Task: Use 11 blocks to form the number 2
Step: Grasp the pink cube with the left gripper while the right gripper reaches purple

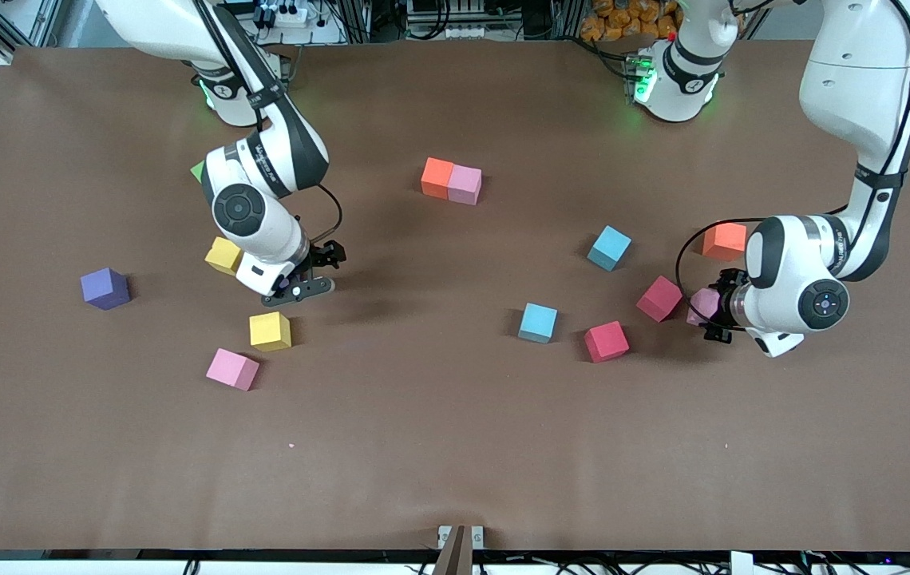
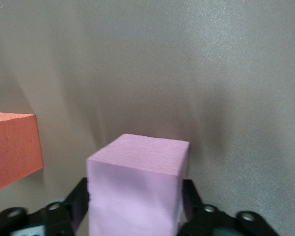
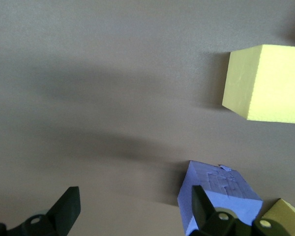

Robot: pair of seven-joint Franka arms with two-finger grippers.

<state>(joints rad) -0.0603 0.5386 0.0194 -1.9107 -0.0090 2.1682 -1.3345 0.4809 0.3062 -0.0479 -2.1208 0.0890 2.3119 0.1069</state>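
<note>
Left end effector (image 2: 137,216) closes on pink block (image 2: 137,189) beside orange block (image 2: 12,147); right end effector (image 3: 132,214) spread

Red cubes (image 1: 659,299) crowd the left pincer (image 1: 709,313); table's (image 1: 455,447) near third lies bare.

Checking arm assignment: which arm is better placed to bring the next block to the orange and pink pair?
Left. Its pincer already brackets a pink block, fingers closing on its sides. The right pincer is open over bare table near a yellow block, holding nothing.
</note>
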